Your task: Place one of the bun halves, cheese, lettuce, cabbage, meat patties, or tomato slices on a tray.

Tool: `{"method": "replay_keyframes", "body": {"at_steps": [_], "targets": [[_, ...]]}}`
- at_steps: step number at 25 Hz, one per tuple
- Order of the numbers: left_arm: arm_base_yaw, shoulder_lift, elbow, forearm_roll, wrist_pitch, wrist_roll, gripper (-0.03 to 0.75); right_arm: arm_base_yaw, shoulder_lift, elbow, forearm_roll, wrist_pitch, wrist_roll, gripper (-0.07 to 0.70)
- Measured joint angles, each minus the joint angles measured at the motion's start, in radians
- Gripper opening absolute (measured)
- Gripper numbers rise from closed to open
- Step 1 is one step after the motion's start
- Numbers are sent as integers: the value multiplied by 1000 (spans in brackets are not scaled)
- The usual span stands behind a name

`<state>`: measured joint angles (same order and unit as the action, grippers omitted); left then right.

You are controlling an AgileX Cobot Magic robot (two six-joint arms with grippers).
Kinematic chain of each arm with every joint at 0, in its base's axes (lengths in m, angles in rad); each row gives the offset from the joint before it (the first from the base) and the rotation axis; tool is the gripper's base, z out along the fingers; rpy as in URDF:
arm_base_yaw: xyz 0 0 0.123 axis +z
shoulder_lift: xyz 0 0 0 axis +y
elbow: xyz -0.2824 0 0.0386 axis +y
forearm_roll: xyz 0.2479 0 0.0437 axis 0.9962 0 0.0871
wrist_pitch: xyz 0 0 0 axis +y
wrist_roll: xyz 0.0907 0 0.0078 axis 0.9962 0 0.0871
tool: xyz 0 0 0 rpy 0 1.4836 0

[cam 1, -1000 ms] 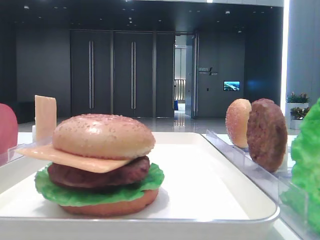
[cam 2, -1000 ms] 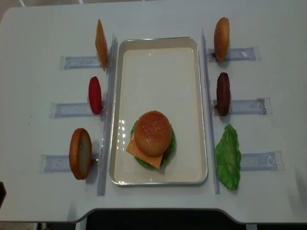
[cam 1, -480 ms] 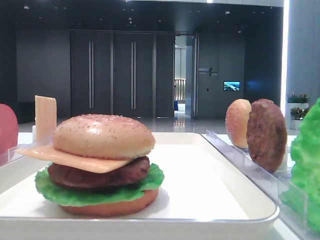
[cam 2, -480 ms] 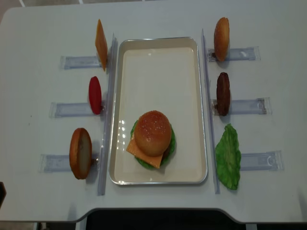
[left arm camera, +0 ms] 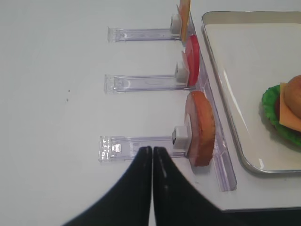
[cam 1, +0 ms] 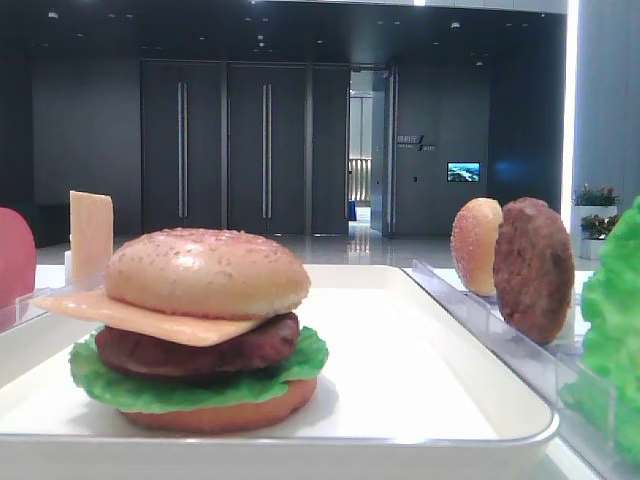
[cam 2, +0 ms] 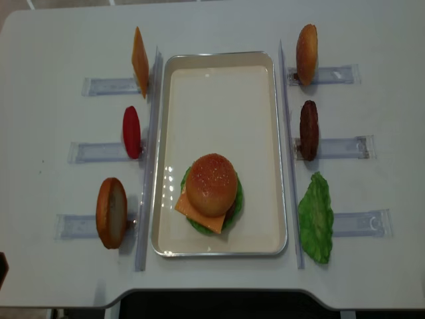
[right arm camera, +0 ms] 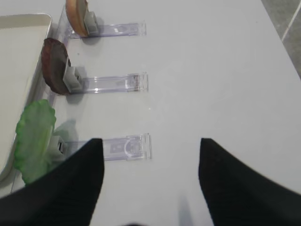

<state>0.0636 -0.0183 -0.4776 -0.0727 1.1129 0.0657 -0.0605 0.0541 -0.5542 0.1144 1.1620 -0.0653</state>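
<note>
Worktop (cam 2: 60, 100): pale grey, carrying everything.
Tray (cam 2: 219, 80): white, in the middle of the worktop; its 12 o'clock half is bare.
Burger (cam 2: 211, 194): stacked at the tray's 6 o'clock end; sesame top bun (cam 2: 212, 183) over a cheese slice (cam 2: 192, 212), a patty (cam 1: 200, 350), lettuce (cam 1: 110, 385) and a red-brown bottom bun (cam 1: 225, 412).
Racks (cam 2: 99, 86): clear plastic strips at 9 and 3 o'clock of the tray.
Left racks, far to near: spare cheese (cam 2: 139, 61), tomato slice (cam 2: 131, 131), bun half (cam 2: 111, 212), each on edge.
Right racks, far to near: second bun half (cam 2: 306, 53), spare patty (cam 2: 309, 129), loose lettuce leaf (cam 2: 315, 218).
Right fingers (right arm camera: 70, 188): spread wide apart above bare worktop, grasping nothing.
Left fingers (left arm camera: 141, 188): tips clenched together, nothing between them, at 6 o'clock of the near left rack.
Writing: a wall sign (cam 1: 410, 143) in the dark hall behind, too small to read.
</note>
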Motion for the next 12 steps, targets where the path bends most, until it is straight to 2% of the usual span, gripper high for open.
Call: {"method": "replay_keyframes", "body": {"at_steps": [5, 12], "targets": [[0, 0, 0, 0, 0, 0, -7, 0, -58, 25, -5, -34, 2, 419], [0, 0, 0, 0, 0, 0, -7, 0, -62, 29, -17, -40, 2, 419]]}}
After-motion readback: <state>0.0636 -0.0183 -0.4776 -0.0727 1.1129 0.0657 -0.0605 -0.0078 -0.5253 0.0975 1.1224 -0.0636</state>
